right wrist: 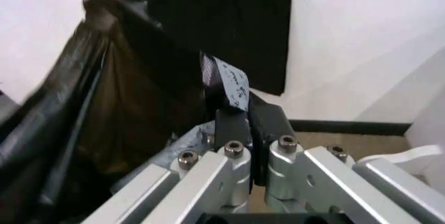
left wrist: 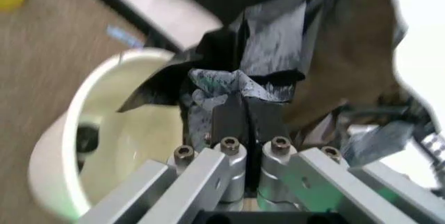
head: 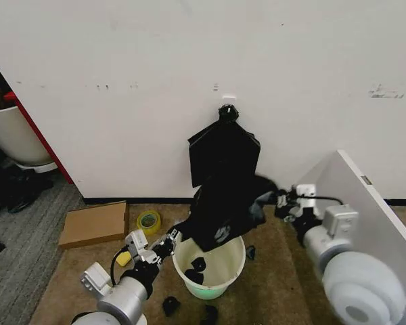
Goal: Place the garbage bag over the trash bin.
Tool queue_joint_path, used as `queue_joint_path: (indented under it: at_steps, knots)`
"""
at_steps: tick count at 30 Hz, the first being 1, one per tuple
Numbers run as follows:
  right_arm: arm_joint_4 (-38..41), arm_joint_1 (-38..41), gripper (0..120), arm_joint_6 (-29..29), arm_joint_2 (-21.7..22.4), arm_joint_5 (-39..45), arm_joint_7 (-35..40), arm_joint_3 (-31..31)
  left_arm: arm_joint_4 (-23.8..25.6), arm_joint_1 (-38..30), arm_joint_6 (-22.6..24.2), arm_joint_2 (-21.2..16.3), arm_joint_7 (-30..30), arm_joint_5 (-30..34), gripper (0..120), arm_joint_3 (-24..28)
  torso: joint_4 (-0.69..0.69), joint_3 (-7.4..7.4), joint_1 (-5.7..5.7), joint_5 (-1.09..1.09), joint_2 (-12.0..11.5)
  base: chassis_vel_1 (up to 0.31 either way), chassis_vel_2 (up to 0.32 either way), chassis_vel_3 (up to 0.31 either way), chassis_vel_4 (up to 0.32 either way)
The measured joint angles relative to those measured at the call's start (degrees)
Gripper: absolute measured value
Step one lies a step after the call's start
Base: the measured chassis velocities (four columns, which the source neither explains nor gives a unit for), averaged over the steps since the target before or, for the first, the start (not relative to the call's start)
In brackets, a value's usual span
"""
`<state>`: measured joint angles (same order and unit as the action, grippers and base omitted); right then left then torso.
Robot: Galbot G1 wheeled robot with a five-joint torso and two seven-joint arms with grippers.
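Note:
The glossy black garbage bag (head: 224,206) hangs stretched between my two grippers, just above the trash bin (head: 218,286). The bin is round and white with a pale green base, and its mouth is open. My left gripper (head: 174,237) is shut on the bag's lower left edge over the bin's rim. In the left wrist view its fingers (left wrist: 245,108) pinch crinkled bag (left wrist: 271,52) beside the bin (left wrist: 76,130). My right gripper (head: 276,198) is shut on the bag's upper right edge. The right wrist view shows this gripper (right wrist: 245,115) clamping a fold of the bag (right wrist: 132,104).
A flat black bundle (head: 223,152) hangs from a wall hook behind the bag. Small black scraps lie inside the bin (head: 196,265) and on the carpet (head: 170,305). To the left are a cardboard sheet (head: 95,225) and a yellow tape roll (head: 149,221), and a white panel (head: 365,203) stands at right.

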<state>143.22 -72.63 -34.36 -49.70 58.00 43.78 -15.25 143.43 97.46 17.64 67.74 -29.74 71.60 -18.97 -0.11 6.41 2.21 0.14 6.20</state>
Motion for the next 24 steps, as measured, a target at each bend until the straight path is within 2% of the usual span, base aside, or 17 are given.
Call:
queue_joint_path:
  at_steps: [5, 12, 17, 19, 24]
  knots:
    - [0.00, 0.38, 0, 0.05, -0.84, 0.61, -0.23, 0.59, -0.01, -1.39, 1.86, 0.29, -1.15, 0.71, 0, 0.57, 0.00, 0.00, 0.00, 0.00, 0.00, 0.000, 0.000, 0.000, 0.000]
    - [-0.36, -0.78, 0, -0.94, -2.35, 3.07, 0.44, 3.82, -3.63, -3.80, 2.46, 2.10, -3.84, 1.15, 0, 1.51, 0.00, 0.00, 0.00, -0.01, 0.00, 0.000, 0.000, 0.000, 0.000]
    - [-2.40, -0.97, 0, -0.98, -3.06, 3.31, 0.56, 5.14, -2.83, -2.92, 3.27, 1.56, -4.59, 1.17, 0, 1.79, -0.01, 0.00, 0.00, 0.00, 0.00, 0.000, 0.000, 0.000, 0.000]
    - [-3.62, -0.64, 0, -0.91, -3.26, 3.13, 0.37, 5.43, -0.86, -1.81, 4.78, 0.63, -5.17, 2.35, 0, 1.73, 0.01, 0.00, 0.00, 0.01, 0.00, 0.000, 0.000, 0.000, 0.000]
    - [-3.85, -0.51, 0, -0.90, -3.37, 3.07, 0.34, 4.47, -0.23, -1.61, 7.39, -0.15, -6.21, 5.21, 0, 1.37, -0.01, 0.00, 0.00, 0.00, 0.00, 0.000, 0.000, 0.000, 0.000]
